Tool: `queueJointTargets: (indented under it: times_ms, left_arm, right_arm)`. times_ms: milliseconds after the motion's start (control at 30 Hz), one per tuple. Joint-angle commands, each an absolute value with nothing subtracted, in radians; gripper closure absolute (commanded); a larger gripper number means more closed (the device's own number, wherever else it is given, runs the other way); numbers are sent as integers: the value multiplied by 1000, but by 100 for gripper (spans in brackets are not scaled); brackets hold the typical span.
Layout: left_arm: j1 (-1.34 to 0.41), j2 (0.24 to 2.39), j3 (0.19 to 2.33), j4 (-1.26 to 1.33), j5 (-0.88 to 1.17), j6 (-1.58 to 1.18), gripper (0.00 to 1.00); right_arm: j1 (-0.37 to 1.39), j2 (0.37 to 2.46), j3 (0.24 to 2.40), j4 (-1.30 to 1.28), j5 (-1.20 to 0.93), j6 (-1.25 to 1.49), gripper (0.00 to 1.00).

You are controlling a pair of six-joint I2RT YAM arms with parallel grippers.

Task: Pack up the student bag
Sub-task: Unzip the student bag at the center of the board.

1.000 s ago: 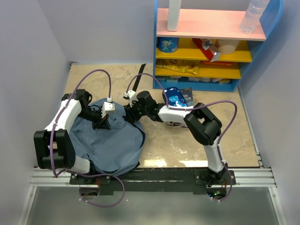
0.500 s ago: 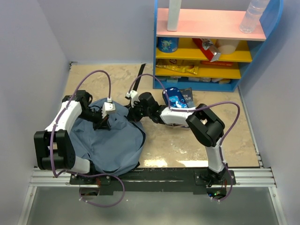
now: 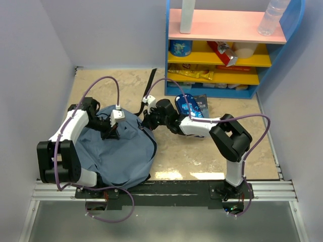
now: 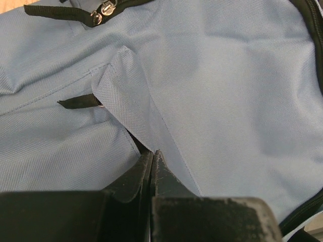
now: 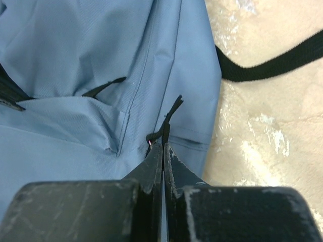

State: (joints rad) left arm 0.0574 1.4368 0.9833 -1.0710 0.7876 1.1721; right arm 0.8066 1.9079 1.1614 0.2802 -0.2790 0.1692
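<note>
The student bag (image 3: 121,154), slate-blue and soft, lies slumped at the near left of the table. My left gripper (image 3: 111,132) rests on its top, shut on a raised fold of the blue fabric (image 4: 132,96), pinched at the fingertips (image 4: 154,153). My right gripper (image 3: 147,121) is at the bag's far right edge, shut on a thin black pull cord (image 5: 170,118) that sticks up from a seam of the bag (image 5: 75,55). A zip slider (image 4: 104,8) shows at the top of the left wrist view.
A black strap (image 3: 150,83) trails across the beige table toward the back. A blue can (image 3: 186,104) and a dark book (image 3: 201,103) lie behind my right forearm. A blue shelf unit (image 3: 227,50) with snacks and bottles stands at the back right.
My right gripper has shut on the black pull cord. The right arm's elbow has swung to the right and the wrist has shifted slightly back. The left arm has hardly moved.
</note>
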Motion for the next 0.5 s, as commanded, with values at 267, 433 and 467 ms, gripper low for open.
queueJointTargets:
  times_ms: [267, 433, 467]
  left_arm:
    - [54, 1400, 1037, -913, 821, 1013, 60]
    - [8, 1462, 1172, -781, 873, 893, 31]
    - [-18, 1501, 1190, -767, 870, 870, 27]
  right_arm:
    - [798, 1829, 1108, 359, -282, 219, 100]
    - [795, 1819, 1106, 374, -299, 238, 100]
    - [795, 1818, 1108, 376, -302, 244, 100]
